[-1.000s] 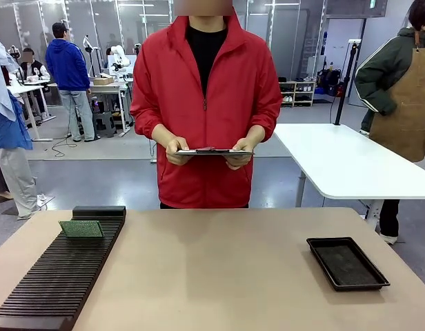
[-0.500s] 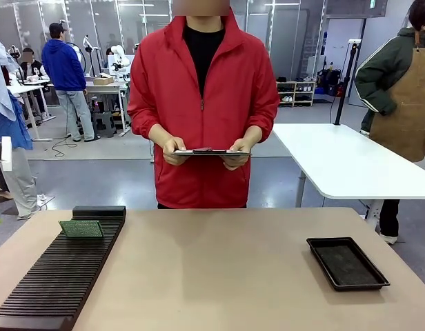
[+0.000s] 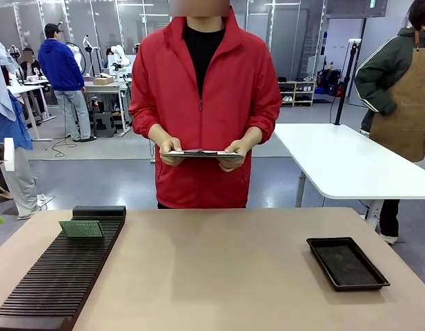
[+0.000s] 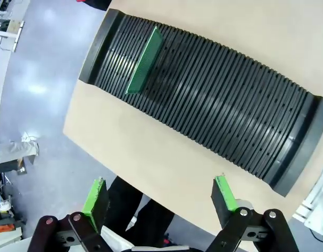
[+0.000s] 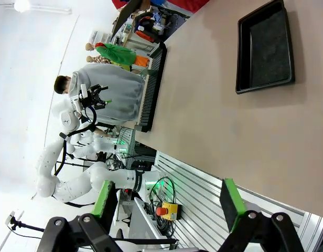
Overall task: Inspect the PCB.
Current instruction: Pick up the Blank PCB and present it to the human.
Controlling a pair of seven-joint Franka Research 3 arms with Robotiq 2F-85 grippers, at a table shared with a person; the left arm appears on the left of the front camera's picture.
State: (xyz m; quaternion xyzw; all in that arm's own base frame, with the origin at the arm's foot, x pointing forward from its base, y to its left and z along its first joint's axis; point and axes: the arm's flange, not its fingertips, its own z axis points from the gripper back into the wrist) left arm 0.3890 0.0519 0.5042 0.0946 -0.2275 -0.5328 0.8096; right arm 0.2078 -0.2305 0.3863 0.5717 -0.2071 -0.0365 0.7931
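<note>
Beige table [image 3: 219, 276] carries a black slotted rack [image 3: 54, 283]; the PCB [image 3: 81, 229] stands in a slot near the rack's far end. The left end effector [image 4: 159, 179] and right end effector [image 5: 167, 182] gape wide, empty.

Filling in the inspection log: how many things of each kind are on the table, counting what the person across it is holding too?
PCB: 1
slotted rack: 1
black tray: 1
clipboard: 1
Total: 4

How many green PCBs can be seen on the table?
1. The PCB sits in a slot near the far end of the black rack, on the robot's left. None seems hidden.
</note>
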